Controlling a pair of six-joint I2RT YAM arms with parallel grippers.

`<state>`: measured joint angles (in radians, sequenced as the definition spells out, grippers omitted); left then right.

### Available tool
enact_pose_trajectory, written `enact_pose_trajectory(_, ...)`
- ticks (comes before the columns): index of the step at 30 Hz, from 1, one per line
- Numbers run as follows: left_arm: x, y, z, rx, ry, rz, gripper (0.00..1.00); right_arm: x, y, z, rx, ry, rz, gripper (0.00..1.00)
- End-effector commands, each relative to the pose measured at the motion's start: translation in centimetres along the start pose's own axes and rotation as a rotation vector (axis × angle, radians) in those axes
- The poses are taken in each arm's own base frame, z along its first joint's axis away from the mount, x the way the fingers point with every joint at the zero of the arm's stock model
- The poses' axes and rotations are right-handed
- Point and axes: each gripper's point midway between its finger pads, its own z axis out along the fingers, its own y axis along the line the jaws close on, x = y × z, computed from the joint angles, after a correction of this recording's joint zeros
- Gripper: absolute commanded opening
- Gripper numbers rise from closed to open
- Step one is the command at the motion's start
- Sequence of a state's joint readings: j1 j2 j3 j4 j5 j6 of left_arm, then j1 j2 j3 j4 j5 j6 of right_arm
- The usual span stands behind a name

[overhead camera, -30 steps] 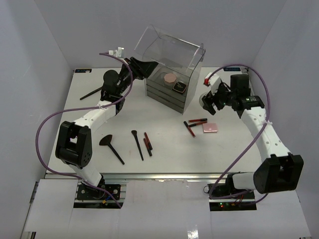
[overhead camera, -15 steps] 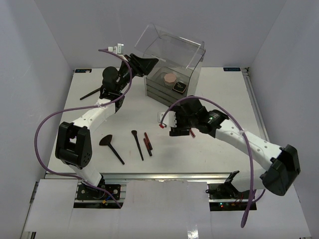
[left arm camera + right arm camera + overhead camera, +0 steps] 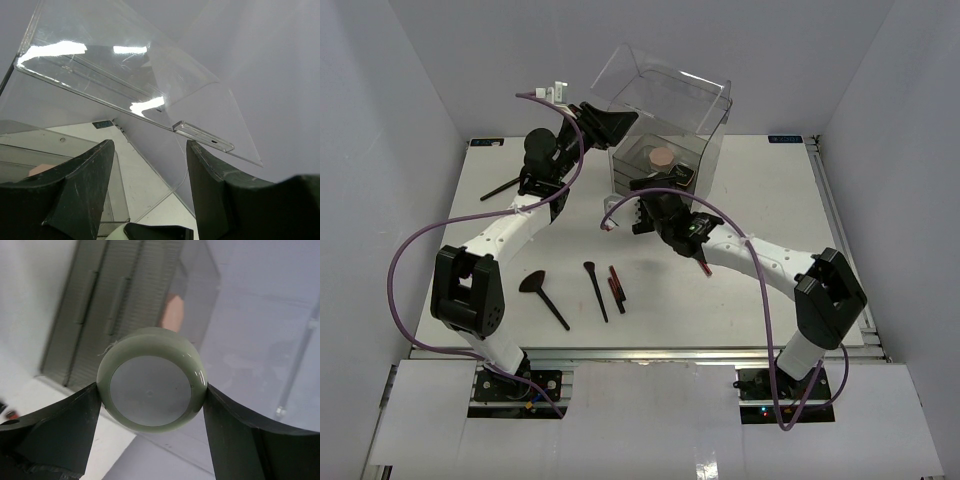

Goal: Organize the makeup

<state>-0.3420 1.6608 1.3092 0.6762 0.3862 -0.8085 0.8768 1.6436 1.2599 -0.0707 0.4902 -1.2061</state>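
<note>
— While left gripper [image 3: 150, 147] sits below the raised lid [image 3: 125, 65], fingers spread and nothing between them, right gripper [image 3: 151, 392] is clamped on the small white round jar [image 3: 151, 380], in the air just in front of the clear box [image 3: 708, 150]. Step in hand, I'd say: jar goes into the open top.
— Next move needs?
— Lift over the front wall, clear the lid edge, lower into the top tray beside the pink round compact [image 3: 663, 157] and black square compact [image 3: 682, 176], then let go. Lid must be up throughout.
— Counts?
— Three black-handled brushes on the table: fan brush [image 3: 542, 295], thin brush [image 3: 595, 290], far-left brush [image 3: 502, 187]. Two red-and-black sticks [image 3: 616, 288] beside the thin brush, a third stick [image 3: 704, 266] poking out under the right arm. One jar, one round compact, one black compact. Anything else under that arm: can't tell.
</note>
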Motion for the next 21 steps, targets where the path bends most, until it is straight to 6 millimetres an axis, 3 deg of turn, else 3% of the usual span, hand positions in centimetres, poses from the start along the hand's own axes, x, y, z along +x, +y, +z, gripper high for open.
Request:
enact_pose_trajectory(1,-2.8,-2.3,0.3,0.051,-0.048,0.039,0.71,-0.3,-7.8,-0.7,0.288,0.046,0.013,0.11)
enact_pose_trajectory(16,-2.8,-2.2,0.6,0.048,-0.045,0.039,0.71,4.7,-11.2,3.0,0.370,0.235,0.000,0.14)
enact_pose_trajectory(19,-2.9,-2.3,0.6,0.048,-0.046,0.039,0.71,5.5,-11.2,3.8,0.365,0.267,-0.012,0.17)
enact_pose_trajectory(21,-2.9,-2.2,0.6,0.047,-0.045,0.039,0.71,6.0,-11.1,4.4,0.360,0.283,-0.017,0.29)
